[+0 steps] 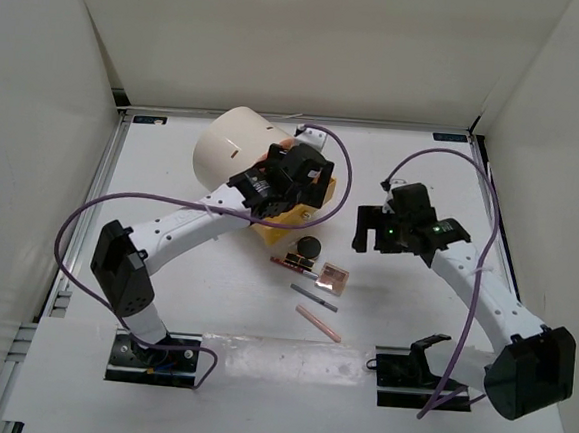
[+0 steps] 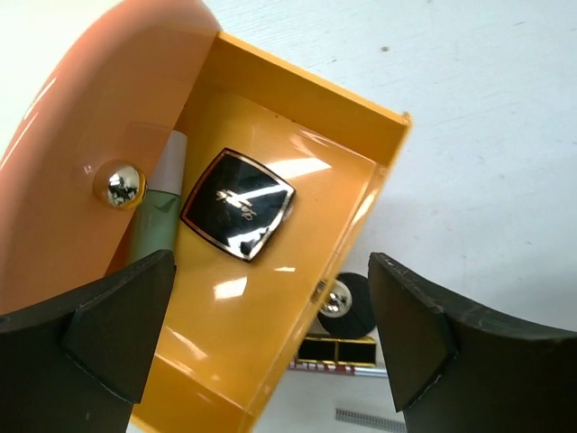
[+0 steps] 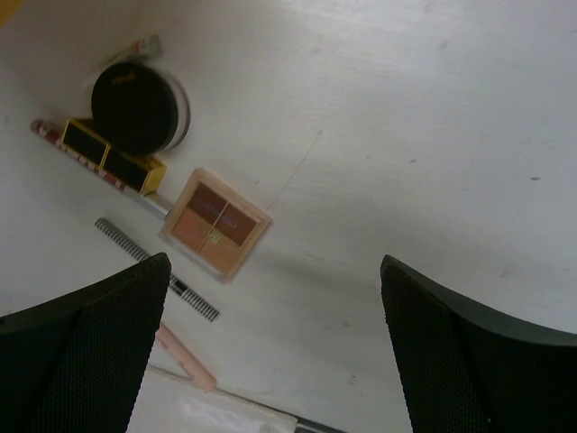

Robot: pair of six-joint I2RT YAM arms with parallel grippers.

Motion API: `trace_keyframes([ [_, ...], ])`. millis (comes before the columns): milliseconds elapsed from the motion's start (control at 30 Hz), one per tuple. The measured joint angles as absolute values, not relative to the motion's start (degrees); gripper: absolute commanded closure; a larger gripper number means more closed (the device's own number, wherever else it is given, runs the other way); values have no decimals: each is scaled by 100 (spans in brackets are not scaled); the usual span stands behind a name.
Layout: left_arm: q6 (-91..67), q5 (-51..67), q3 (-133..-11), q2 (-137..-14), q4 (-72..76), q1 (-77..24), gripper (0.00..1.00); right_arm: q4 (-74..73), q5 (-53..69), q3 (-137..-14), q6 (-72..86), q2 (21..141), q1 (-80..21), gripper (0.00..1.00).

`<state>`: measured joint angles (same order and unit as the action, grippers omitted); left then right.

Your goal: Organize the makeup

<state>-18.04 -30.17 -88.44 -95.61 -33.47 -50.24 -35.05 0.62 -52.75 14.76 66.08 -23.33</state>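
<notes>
the right gripper point(image 3: 275, 271) hangs over the white table point(image 3: 424, 126), its two dark fingers point(image 3: 90, 352) spread wide with nothing between them. a little cluster of makeup lies to its left. farthest is the black round compact point(image 3: 135, 106). touching its near edge, a small gold-edged black piece point(image 3: 113, 155) lies along a thin red pencil point(image 3: 40, 129). just right of that sits the square palette point(image 3: 215, 223), brown and peach shades showing. nearer lies a striped grey pencil point(image 3: 158, 269), and nearest a pink pencil point(image 3: 185, 356), beside the left finger.
</notes>
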Motion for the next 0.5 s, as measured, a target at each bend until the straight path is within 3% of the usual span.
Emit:
trace_keyframes([
  [500,-3041,-3068,-7734,-7024,-4641,-5417,2,-2803,-1575,-4781,3861,7926,-4683,1],
])
